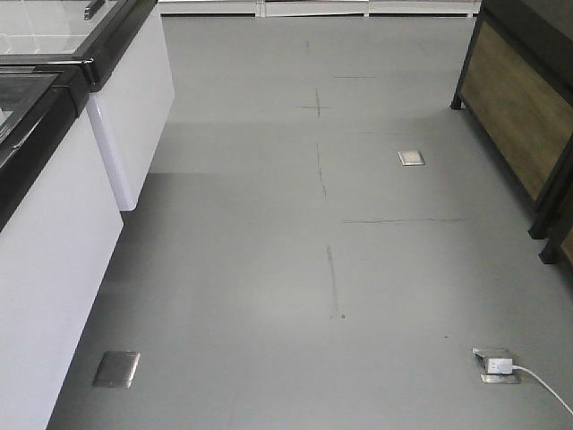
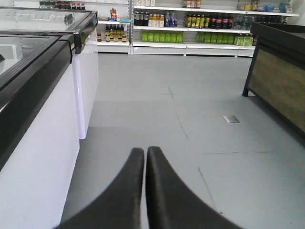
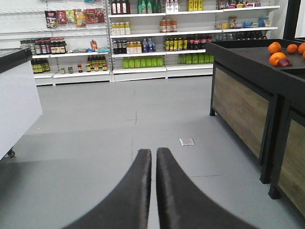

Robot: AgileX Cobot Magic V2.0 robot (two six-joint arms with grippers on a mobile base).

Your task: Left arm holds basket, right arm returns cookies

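Observation:
The basket and the cookies are out of view in every frame. In the left wrist view my left gripper is shut, its two black wedge jaws nearly touching with nothing between them, hanging over bare grey floor. My right gripper looks the same in the right wrist view: shut, empty, a thin sliver of floor showing between the jaws. Neither arm appears in the front view.
White chest freezers with black rims line the left side. A dark wood-panelled stand holding oranges stands on the right. Stocked shelves run along the far wall. Floor sockets with a white plug and cable lie near right.

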